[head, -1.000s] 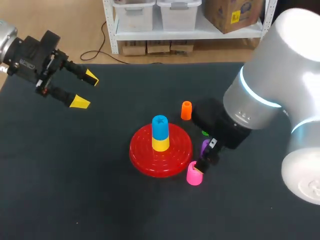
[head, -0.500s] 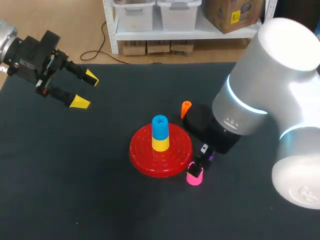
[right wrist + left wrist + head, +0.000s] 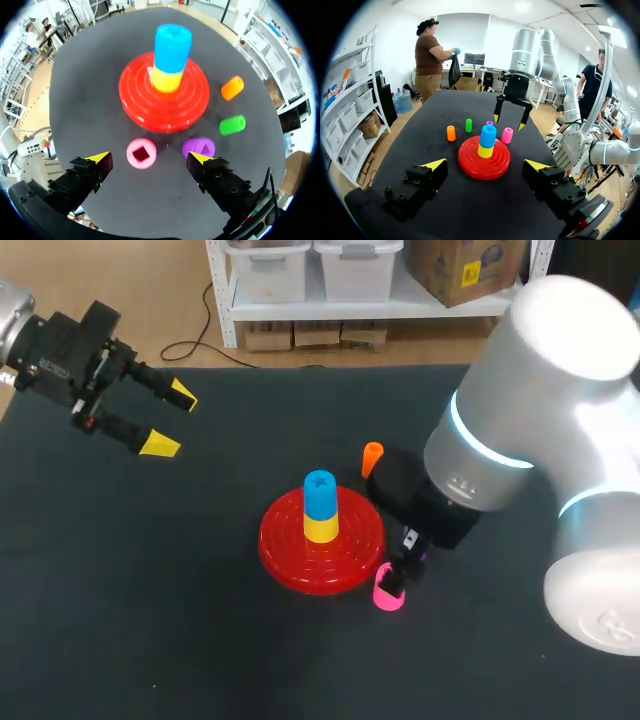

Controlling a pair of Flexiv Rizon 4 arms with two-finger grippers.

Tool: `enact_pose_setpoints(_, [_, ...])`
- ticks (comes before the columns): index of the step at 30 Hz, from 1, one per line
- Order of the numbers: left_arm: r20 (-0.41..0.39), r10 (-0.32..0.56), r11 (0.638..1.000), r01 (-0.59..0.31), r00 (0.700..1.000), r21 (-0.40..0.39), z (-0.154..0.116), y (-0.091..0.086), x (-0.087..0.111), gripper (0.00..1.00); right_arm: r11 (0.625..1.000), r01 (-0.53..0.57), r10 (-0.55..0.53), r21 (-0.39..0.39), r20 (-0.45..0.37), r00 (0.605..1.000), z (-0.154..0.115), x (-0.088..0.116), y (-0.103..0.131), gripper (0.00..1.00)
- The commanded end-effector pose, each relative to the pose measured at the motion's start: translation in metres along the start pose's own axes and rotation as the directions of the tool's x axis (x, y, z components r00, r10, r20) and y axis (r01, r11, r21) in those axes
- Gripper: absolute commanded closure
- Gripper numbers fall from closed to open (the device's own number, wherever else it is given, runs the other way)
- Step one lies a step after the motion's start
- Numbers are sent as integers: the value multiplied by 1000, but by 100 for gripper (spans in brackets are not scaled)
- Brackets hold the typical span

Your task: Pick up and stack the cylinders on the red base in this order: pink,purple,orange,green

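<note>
The red base carries a blue cylinder on a yellow one. The pink cylinder stands upright beside the base, below and between the spread fingers of my open right gripper, untouched. The purple cylinder stands close to one right fingertip. Beyond it lie the green cylinder and the orange cylinder. In the head view my right arm covers purple and green; pink and orange show. My left gripper hangs open and empty at the far left.
The black table is bare on its left and front. My bulky right arm overhangs the table's right side. In the left wrist view my right gripper hovers over the pink cylinder behind the base.
My right arm shifted left and lowered its gripper over the pink cylinder, covering purple and green in the head view; it has hardly moved in the last half second. The left arm stayed still.
</note>
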State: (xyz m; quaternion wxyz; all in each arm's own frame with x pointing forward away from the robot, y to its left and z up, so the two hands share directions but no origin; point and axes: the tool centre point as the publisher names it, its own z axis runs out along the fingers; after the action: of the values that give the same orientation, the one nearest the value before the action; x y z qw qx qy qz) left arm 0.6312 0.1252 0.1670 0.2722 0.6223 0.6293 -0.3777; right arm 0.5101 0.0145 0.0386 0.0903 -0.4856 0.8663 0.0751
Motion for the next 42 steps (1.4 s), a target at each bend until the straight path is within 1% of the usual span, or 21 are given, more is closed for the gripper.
enact_pose_setpoints(1, [1, 1, 1000, -1, 1000, 2, 0, 1, 1, 0, 999, -15, 17, 28, -70, 997, 6, -14, 7, 0])
enact_pose_setpoints(3, [1, 1, 1000, -1, 1000, 2, 0, 1, 1, 0, 999, -13, 16, 44, -91, 996, 7, -14, 8, 0])
enact_pose_setpoints(9, [1, 1, 1000, -1, 1000, 2, 0, 1, 1, 0, 999, -12, 15, 33, -103, 995, 8, -12, 12, 0])
enact_pose_setpoints(16, [1, 1, 1000, -1, 1000, 2, 0, 1, 1, 0, 1000, -25, 26, 15, -121, 992, 9, -7, 9, 0])
enact_pose_setpoints(18, [1, 1, 1000, -1, 1000, 2, 0, 1, 1, 0, 1000, -25, 27, 12, -132, 991, 9, -7, 9, 13])
enact_pose_setpoints(22, [1, 1, 1000, -1, 1000, 2, 0, 1, 1, 0, 1000, -16, 18, 18, -137, 990, 8, -7, 9, 16])
enact_pose_setpoints(23, [1, 1, 1000, -1, 1000, 2, 0, 1, 1, 0, 1000, -12, 15, 20, -141, 990, 7, -8, 9, 18])
enact_pose_setpoints(25, [1, 1, 1000, -1, 1000, 2, 0, 1, 1, 0, 1000, -17, 20, 17, -154, 988, 8, -8, 9, 25])
enact_pose_setpoints(27, [1, 1, 1000, -1, 1000, 2, 0, 1, 1, 0, 1000, -7, 11, 27, -155, 988, 8, -8, 9, 37])
enact_pose_setpoints(29, [1, 1, 1000, -1, 1000, 2, 0, 1, 1, 0, 1000, -7, 11, 23, -155, 988, 9, -9, 11, 37])
enact_pose_setpoints(30, [1, 1, 1000, -1, 1000, 2, 0, 1, 1, 0, 1000, -4, 7, 21, -155, 988, 8, -9, 12, 40])
enact_pose_setpoints(31, [1, 1, 1000, -1, 1000, 2, 0, 1, 1, 0, 1000, 2, 1, 21, -155, 988, 8, -9, 13, 45])
enact_pose_setpoints(32, [1, 1, 1000, -1, 1000, 2, 0, 1, 1, 0, 1000, 7, -3, 24, -154, 988, 8, -9, 13, 47])
enact_pose_setpoints(40, [1, 1, 1000, -1, 1000, 2, 0, 1, 1, 0, 999, 16, -11, 30, -163, 987, 9, -8, 14, 52])
enact_pose_setpoints(42, [1, 1, 1000, -1, 1000, 2, 0, 1, 1, 0, 999, 19, -14, 31, -166, 986, 10, -8, 14, 52])
